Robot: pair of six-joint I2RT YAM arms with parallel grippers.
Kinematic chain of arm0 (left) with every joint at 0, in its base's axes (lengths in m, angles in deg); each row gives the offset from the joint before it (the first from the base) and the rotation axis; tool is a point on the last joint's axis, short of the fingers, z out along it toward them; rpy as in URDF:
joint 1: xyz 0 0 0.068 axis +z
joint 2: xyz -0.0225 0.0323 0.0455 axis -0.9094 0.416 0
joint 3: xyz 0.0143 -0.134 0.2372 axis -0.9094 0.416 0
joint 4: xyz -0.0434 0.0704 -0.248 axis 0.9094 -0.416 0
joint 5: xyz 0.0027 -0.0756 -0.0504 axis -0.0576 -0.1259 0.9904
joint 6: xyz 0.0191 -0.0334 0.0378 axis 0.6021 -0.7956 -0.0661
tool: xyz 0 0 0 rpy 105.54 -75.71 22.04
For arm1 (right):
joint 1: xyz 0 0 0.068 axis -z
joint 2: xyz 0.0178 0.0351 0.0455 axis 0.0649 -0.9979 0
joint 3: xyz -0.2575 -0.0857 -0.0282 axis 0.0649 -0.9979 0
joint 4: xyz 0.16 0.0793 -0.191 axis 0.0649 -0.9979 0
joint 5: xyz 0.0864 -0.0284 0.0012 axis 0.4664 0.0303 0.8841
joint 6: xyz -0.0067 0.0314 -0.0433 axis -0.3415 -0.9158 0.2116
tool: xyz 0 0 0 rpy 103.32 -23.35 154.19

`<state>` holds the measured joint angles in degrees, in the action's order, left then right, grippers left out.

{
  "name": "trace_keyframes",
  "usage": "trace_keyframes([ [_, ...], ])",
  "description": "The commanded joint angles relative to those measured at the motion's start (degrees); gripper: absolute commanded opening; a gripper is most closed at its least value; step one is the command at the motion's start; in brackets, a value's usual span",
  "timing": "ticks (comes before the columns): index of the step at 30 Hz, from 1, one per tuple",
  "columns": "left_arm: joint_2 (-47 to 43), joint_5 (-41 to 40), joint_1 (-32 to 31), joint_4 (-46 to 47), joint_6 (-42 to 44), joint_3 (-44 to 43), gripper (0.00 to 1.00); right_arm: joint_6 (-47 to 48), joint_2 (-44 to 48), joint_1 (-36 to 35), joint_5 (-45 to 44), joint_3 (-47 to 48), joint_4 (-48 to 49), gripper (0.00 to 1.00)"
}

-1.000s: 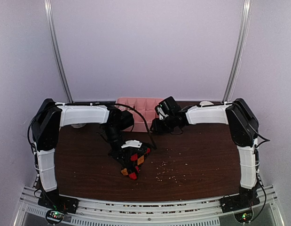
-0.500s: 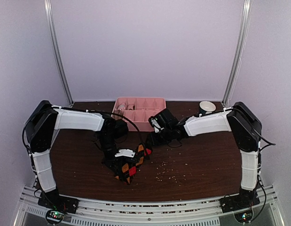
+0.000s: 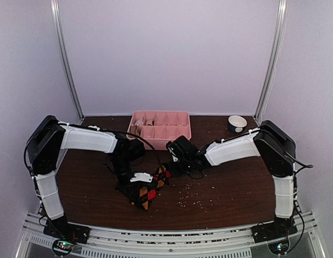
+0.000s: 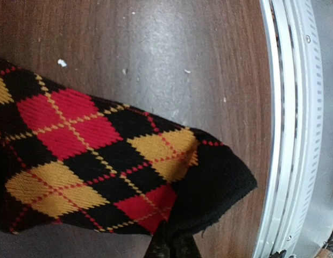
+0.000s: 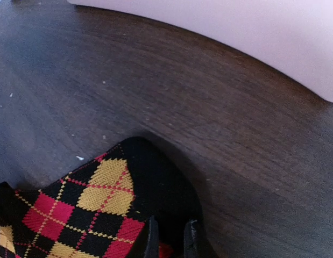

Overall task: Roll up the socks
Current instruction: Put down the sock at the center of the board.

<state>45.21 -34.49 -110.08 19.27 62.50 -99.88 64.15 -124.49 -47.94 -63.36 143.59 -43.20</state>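
One argyle sock (image 3: 151,188), black with red and orange diamonds, lies stretched on the dark table between both arms. The left wrist view has the sock (image 4: 91,156) filling about half the frame, and my left gripper (image 4: 169,246) is shut on its black edge at the near-left end. In the top view that left gripper (image 3: 133,186) sits at the sock's near-left side. My right gripper (image 3: 167,169) is at the sock's far-right end. In the right wrist view my right gripper (image 5: 170,237) is still open over the black tip of the sock (image 5: 101,199).
A pink compartment tray (image 3: 179,131) stands at the back centre, with small pale items in its left cells; its wall (image 5: 236,37) is just beyond the right gripper. A small bowl (image 3: 237,123) stands back right. Crumbs (image 3: 190,196) dot the table. The metal rail (image 4: 295,134) runs along the front edge.
The right arm swung from beside the tray down to the sock's far end with its jaws still open. The left arm drew the sock slightly toward the near left.
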Motion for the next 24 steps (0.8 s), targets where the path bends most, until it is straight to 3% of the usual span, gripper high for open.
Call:
trace_keyframes([
  [1,-0.59,-1.17,-1.32,3.91,-1.31,-1.74,0.00,0.73,2.55,1.98,-10.92,-4.67,-3.49,0.16],
  [7,5.61,-3.29,-4.86,3.46,0.57,-9.40,0.00,0.96,7.35,7.50,-11.92,-9.04,-2.67,0.14],
  [11,9.65,-3.65,-6.15,3.69,0.02,-15.02,0.00,1.50,7.64,10.15,-12.48,-6.91,-5.14,0.15],
  [18,11.55,-2.51,-7.46,5.40,-1.61,-17.70,0.00,1.36,8.74,12.26,-11.11,-4.84,-5.31,0.29],
  [19,11.57,-2.70,-7.72,5.67,-1.63,-17.48,0.06,1.70,9.54,12.36,-11.04,-4.99,-4.66,0.34],
  [20,11.52,-2.72,-7.98,6.00,-1.70,-17.04,0.22,2.19,10.77,12.37,-10.76,-5.34,-3.95,0.40],
  [24,10.74,-1.44,-8.42,6.16,-2.31,-16.58,0.38,3.03,15.74,12.29,-12.11,-7.65,-1.60,0.43],
])
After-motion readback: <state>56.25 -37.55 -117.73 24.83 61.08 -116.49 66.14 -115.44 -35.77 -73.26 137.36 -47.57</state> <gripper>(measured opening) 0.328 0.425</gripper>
